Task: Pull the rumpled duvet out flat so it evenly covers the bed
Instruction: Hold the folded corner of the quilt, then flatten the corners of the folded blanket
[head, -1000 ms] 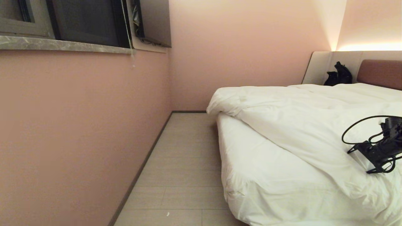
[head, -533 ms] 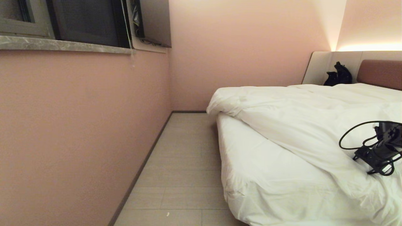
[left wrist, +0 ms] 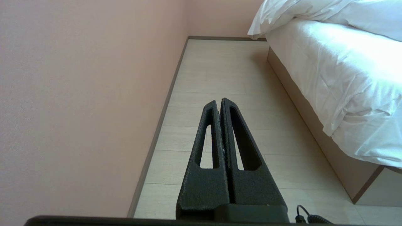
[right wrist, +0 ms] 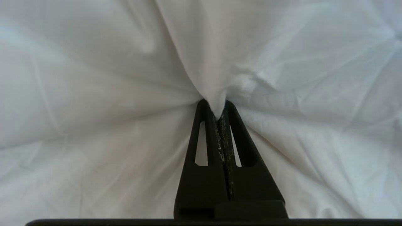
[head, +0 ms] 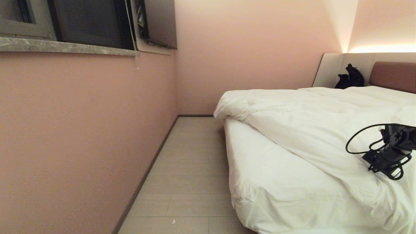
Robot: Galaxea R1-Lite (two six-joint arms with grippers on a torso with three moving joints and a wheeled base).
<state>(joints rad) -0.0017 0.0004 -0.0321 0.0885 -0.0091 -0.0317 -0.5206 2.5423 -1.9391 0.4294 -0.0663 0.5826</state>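
The puffy white duvet lies rumpled over the bed, folded back from the near corner, so the mattress sheet is bare there. At the right edge of the head view my right gripper presses down onto the duvet. In the right wrist view this gripper is shut on a pinched ridge of duvet cloth, with folds fanning out from the tips. My left gripper hangs shut and empty over the floor beside the bed, clear of the duvet.
A narrow strip of pale floor runs between the pink wall and the bed. A stone window sill juts from that wall. A black bag sits by the reddish-brown headboard. A black cable loops off the right arm.
My right gripper's fingers were spread wide on the duvet and have closed on a fold of it. The gripper has turned and shifted slightly left. The left arm has not moved.
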